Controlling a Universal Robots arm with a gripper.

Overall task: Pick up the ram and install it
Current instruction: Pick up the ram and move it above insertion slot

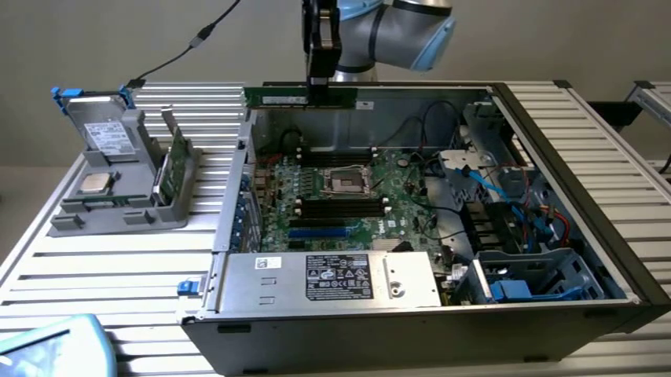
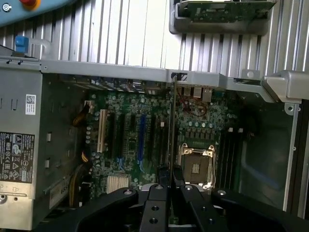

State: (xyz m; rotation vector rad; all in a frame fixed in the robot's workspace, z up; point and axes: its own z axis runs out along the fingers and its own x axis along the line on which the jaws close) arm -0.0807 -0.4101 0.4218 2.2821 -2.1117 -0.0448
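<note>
Pincer [image 1: 320,85] clamped nearly shut on the ram [image 1: 302,97], gripping it mid-length by the upper edge. Stick hanging level, touching nothing. From the wrist view, seen edge-on as a thin line running straight out from between the fingertips [image 2: 163,170], so no visible twist in the grip.

Directly beneath: inside of the open case [image 2: 120,67]. Below: motherboard [image 1: 404,196], with CPU socket [image 2: 197,166] just off to one side of the ram's line. Black memory slots [image 1: 338,157] flanking the socket, already running parallel to the stick. Good, no yaw correction looks needed.

Judging this as the carry-and-align phase. To do it well:
- hold the stick parallel and level, shift sideways only, centre over one slot end to end
- stay clear of the socket and of the loose cables [image 1: 430,126] beside it
- keep the bottom edge square to the board; a tilted stick seats one end first
- latch position and notch side: cannot tell from here, worth checking before any push

Further out: power supply [image 1: 335,279] at the case's near side. Beyond that, on the tabletop [image 1: 105,267], a parts holder [image 1: 115,204], well apart.
</note>
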